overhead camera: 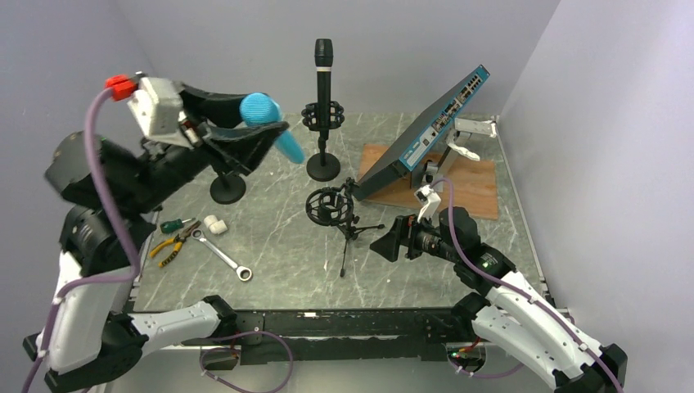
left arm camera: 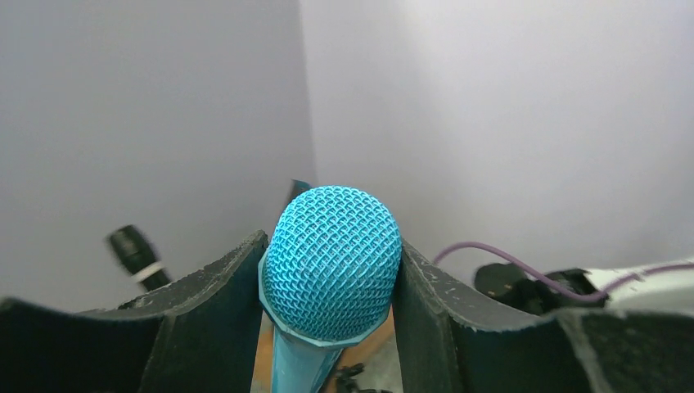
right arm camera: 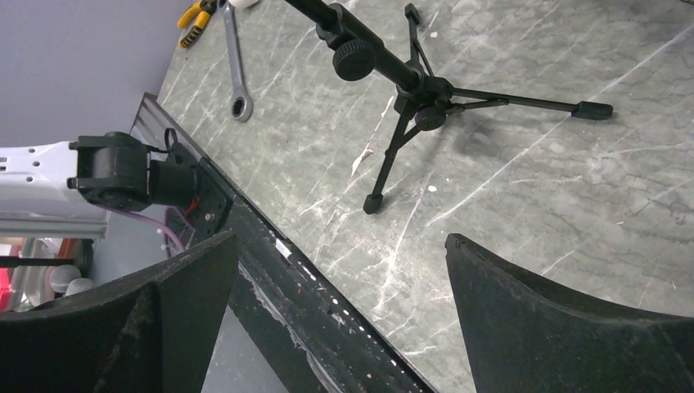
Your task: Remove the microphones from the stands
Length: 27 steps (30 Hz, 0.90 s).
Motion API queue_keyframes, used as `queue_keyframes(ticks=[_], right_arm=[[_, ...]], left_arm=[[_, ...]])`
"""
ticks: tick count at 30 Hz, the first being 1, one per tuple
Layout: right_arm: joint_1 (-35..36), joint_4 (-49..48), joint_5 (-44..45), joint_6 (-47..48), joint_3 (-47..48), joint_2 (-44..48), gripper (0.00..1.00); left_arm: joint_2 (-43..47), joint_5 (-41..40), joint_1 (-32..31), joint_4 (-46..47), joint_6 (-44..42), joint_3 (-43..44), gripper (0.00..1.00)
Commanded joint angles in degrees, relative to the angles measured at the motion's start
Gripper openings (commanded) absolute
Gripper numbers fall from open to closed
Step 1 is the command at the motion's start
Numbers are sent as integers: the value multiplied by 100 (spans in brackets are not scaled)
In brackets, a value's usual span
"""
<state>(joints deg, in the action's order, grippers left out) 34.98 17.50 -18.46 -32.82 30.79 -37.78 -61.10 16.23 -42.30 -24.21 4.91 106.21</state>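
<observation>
Step in hand: the lift-off looks done, since the blue microphone [overhead camera: 262,109] hangs in the air and touches no stand.
Microphone, place: high over the far left of the table [overhead camera: 278,254], head up and tail slanting down to the right, above the round-base stand [overhead camera: 227,189].
Left claw [left arm camera: 333,246]: closed on the mesh head of the blue microphone, one finger pressed to each side of it.
Right claw [right arm camera: 340,241]: wide open and holding nothing, low over the near right of the table, facing the tripod stand [overhead camera: 331,206].
Tripod stand: stands mid-table with its shock-mount ring empty.
Other microphone: a black microphone [overhead camera: 324,74] sits upright in its own mount at the far centre, well apart from both claws.
Progress: judged nearly complete; only the set-down seems to be left.
Next move calls for: a steady carry to a bare patch of table, lowering the tail first and opening only once the body rests.
Care: the grip is on the rounded head, so the microphone could swing or slip if it is tilted fast.
</observation>
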Motion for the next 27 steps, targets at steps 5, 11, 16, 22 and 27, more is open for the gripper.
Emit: queue_keyframes(ticks=[5, 11, 16, 22, 27], right_arm=[[32, 41, 177, 6, 31, 153, 100], [22, 158, 338, 46, 10, 361, 100], [28, 275, 431, 36, 8, 407, 100], [27, 145, 431, -90, -176, 553, 100], [26, 21, 396, -102, -266, 574, 100]], left_arm=[[369, -3362, 119, -721, -416, -847, 0], [41, -2716, 1543, -1449, 563, -2130, 0], [-365, -2310, 2476, -1492, 1427, -3178, 0], [-1318, -1779, 2807, -1270, 1771, -3811, 0], [-2371, -1569, 3061, -1307, 2080, -3626, 0]])
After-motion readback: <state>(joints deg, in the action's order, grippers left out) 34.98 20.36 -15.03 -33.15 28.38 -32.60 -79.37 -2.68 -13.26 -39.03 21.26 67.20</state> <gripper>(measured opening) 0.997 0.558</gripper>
